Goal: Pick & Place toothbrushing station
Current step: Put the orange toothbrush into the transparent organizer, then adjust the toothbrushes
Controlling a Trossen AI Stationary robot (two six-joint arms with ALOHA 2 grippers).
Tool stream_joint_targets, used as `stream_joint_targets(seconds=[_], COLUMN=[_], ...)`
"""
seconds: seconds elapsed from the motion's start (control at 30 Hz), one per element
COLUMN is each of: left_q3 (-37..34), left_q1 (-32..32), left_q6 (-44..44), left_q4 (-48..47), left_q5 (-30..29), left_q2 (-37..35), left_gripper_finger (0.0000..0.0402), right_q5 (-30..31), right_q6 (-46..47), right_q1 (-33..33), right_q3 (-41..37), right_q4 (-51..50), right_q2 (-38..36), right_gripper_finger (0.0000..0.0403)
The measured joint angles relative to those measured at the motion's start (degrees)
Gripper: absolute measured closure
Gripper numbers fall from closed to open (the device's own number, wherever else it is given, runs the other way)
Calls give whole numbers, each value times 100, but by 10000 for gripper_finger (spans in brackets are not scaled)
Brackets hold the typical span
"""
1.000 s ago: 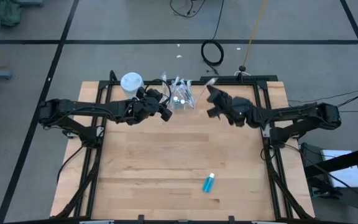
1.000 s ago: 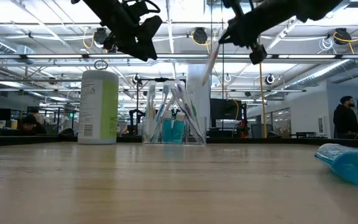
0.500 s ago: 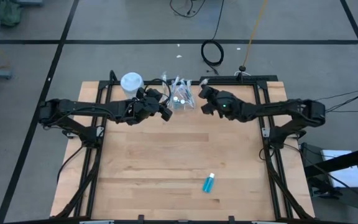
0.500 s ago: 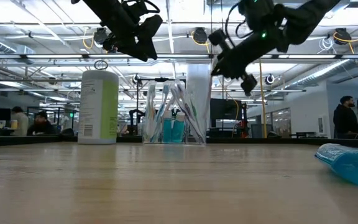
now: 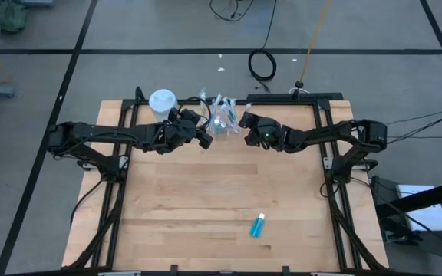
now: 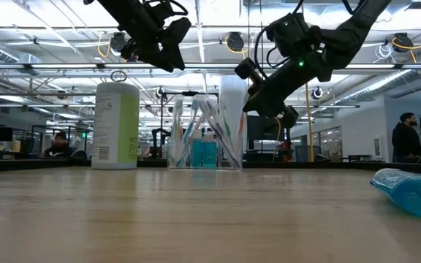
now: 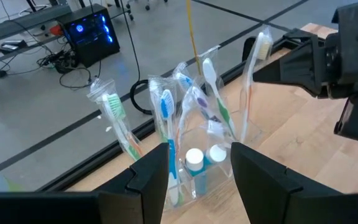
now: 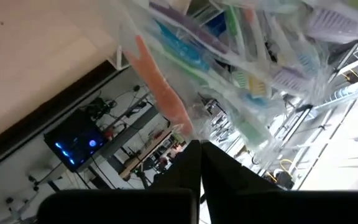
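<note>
A wrapped toothbrush (image 7: 252,93) is clamped in the right hand (image 5: 245,123), its long axis near upright, just beside the cup (image 5: 222,124). The left hand (image 5: 203,138), spread open, waits on the cup's other side.

The clear cup (image 5: 222,125) stands at the table's (image 5: 206,199) far edge, near the middle, with toothbrushes (image 7: 165,118) and two tubes (image 7: 194,160) inside it. A canister (image 5: 162,101) stands left of it. The left gripper (image 5: 203,139) hangs just left of the cup, the right gripper (image 5: 245,127) just right. Another tube (image 5: 258,225) lies near the front edge, right of centre.
</note>
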Motion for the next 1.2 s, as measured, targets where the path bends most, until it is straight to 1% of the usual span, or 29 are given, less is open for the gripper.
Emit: stream_joint_targets(seconds=[0.13,0.33,0.43,0.5,0.57,0.83,0.9,1.03,1.1,1.2], left_q3=[0,0,0,0,0,0,0,0,0,0], left_q1=[0,0,1,0,1,1,2,2,2,0], left_q6=[0,0,0,0,0,1,-2,-7,-7,-7], left_q4=[-3,-2,-2,-2,-2,-57,-104,-124,-124,-126], left_q5=[0,0,0,0,0,0,0,14,117,142], left_q2=[0,0,0,0,0,0,0,0,0,0], left_gripper_finger=[222,222,222,222,222,222,222,222,222,222], right_q5=[-7,-26,-344,-620,-756,-728,-728,-730,-727,-719], right_q6=[187,1160,1450,1712,1994,3146,3391,3973,4281,4868], right_q1=[0,22,70,105,136,227,227,202,201,201], right_q3=[0,0,0,0,0,0,0,0,0,0], right_q4=[-11,-48,-90,41,255,1036,888,258,-22,-58], right_q2=[0,0,-2,-2,-2,-5,-6,-4,-1,2], right_gripper_finger=[402,387,377,370,363,338,334,333,332,332])
